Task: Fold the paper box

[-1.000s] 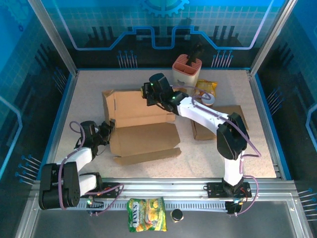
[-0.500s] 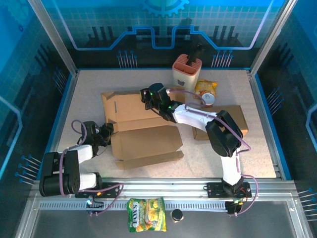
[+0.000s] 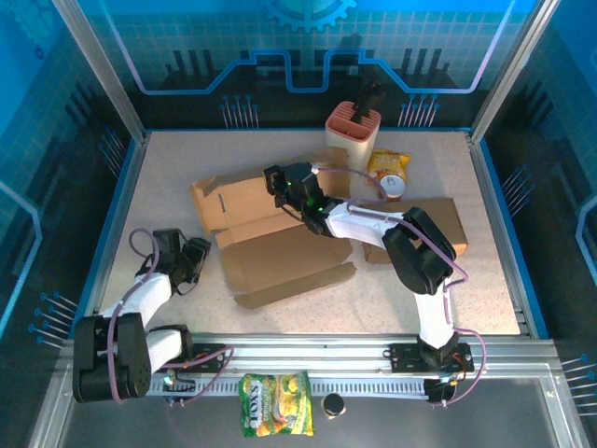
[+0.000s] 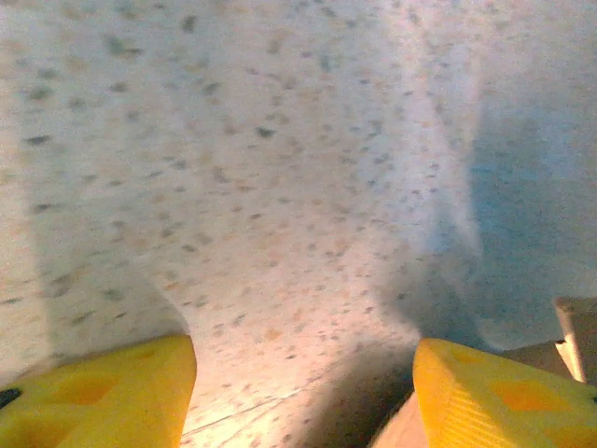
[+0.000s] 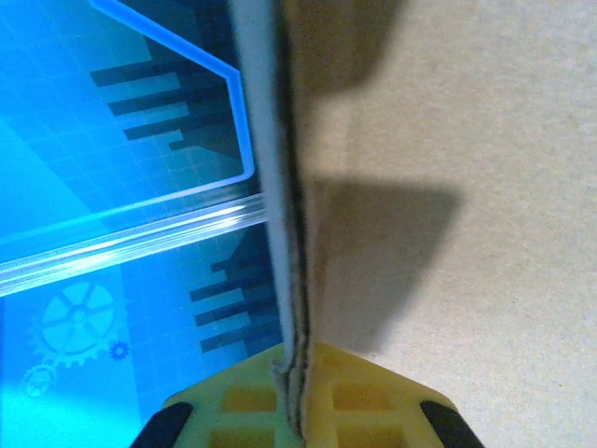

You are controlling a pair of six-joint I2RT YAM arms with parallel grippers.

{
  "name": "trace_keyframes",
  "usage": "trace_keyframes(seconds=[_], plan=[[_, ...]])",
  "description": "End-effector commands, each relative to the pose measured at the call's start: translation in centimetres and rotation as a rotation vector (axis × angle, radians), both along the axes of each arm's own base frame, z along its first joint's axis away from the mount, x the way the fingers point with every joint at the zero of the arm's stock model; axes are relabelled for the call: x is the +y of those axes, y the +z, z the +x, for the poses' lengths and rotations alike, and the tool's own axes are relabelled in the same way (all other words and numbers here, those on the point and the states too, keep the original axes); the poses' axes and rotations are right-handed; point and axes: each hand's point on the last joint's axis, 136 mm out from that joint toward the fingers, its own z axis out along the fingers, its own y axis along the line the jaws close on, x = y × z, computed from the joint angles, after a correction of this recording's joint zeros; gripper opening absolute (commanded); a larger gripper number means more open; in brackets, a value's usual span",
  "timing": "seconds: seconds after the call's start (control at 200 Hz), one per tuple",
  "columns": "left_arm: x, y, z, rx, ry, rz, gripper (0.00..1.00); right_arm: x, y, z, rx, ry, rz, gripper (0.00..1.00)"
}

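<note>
**Operator:** While the box [image 3: 280, 247] lies flat and unfolded on the bench [image 3: 448, 289], just in front and to the left of the tub [image 3: 353, 129], which step is in hand?

**Technician:** Judged from the layout, an early fold: raising the rear panel. The right claw [image 3: 276, 180] is clamped tight on that panel's edge, on the side of the box towards the tub. The right wrist view shows the cardboard edge running straight down between the yellow fingers. How far the panel is lifted cannot be told.

**Operator:** And the other arm?

**Technician:** The left claw [image 3: 191, 261] sits low, well to the front-left of the tub, just off the box's left edge. It stands open and grips nothing. Bare bench shows between its fingers [image 4: 93, 392], and a cardboard corner lies beside one finger, not between them.

**Operator:** What does the next move call for?

**Technician:** Probably this:
1. Bring the left claw up to the left edge, to brace the base or take the side flap.
2. Swing the pinched panel up about its crease.

Caution: the base is unheld, so the whole sheet may slide rather than hinge.
</note>
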Motion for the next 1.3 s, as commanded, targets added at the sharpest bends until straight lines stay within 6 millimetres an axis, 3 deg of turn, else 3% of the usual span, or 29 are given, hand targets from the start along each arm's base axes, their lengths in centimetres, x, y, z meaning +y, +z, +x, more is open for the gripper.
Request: trace_keyframes(seconds=[0.0,0.13,0.275,0.415,0.51,0.695,0.855,0.991,1.171,1.296], plan=[[1.0,-1.2,-3.4,0.189,0.016,0.056,0.64,-0.2,3.0,-0.3,-0.081,-0.004,0.022,0.0],[2.0,1.5,-3.2,0.216,0.026,0.117,0.62,-0.4,3.5,-0.5,-0.102,0.002,0.028,0.0],[2.5,6.0,-1.3,0.142,0.049,0.182,0.58,-0.1,5.0,-0.8,-0.17,0.037,0.044,0.0],[5.0,11.3,-1.4,0.076,0.12,0.344,0.52,0.1,5.8,-1.2,-0.207,0.076,0.046,0.0],[6.0,13.1,-1.3,0.059,0.107,0.435,0.52,0.1,5.3,-1.5,-0.224,0.1,0.038,0.0],[5.7,12.1,-0.7,0.045,0.031,0.467,0.5,-0.1,1.3,-2.6,-0.195,0.153,0.01,0.0],[5.9,9.3,-1.1,0.097,-0.068,0.5,0.44,-0.5,-1.4,-3.0,-0.165,0.174,-0.019,0.0],[5.2,7.1,-1.5,0.096,-0.129,0.471,0.38,-0.6,-2.2,-3.3,-0.149,0.187,-0.035,0.0],[4.4,5.4,-1.4,0.072,-0.208,0.459,0.38,-0.5,-3.8,-3.6,-0.109,0.21,-0.061,0.0],[4.7,5.3,-0.5,0.054,-0.245,0.481,0.49,-0.6,-4.1,-3.6,-0.09,0.204,-0.063,0.0]])
